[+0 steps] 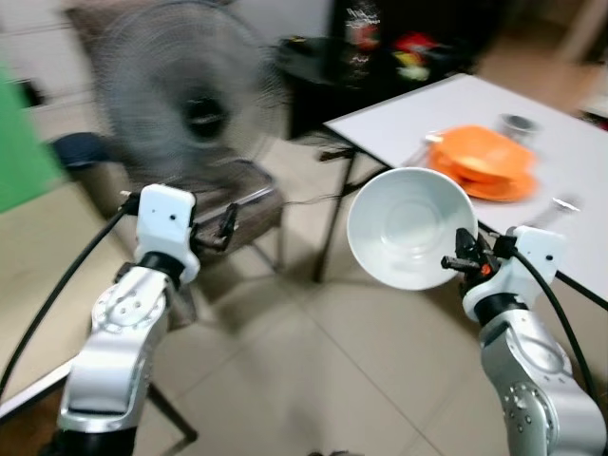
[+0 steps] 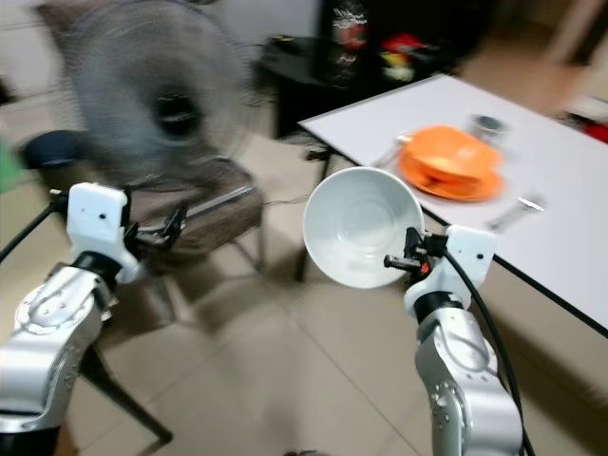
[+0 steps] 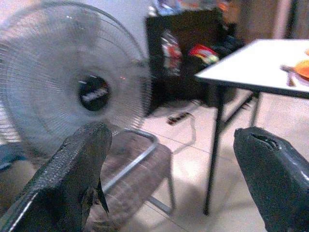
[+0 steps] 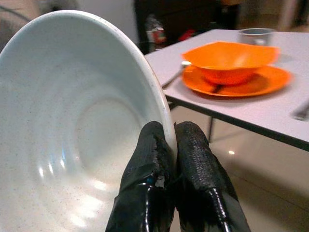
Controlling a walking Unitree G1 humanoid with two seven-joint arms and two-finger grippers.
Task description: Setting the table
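Head views: right gripper pinches the rim of a white bowl, held tilted in the air, nothing inside, short of the white table. On the table an orange bowl sits on an orange plate; contents not discernible.

Left wrist view: left gripper fingers spread, holding nothing, facing a fan and chair.

Right wrist view: fingers pressed on the white bowl's rim.
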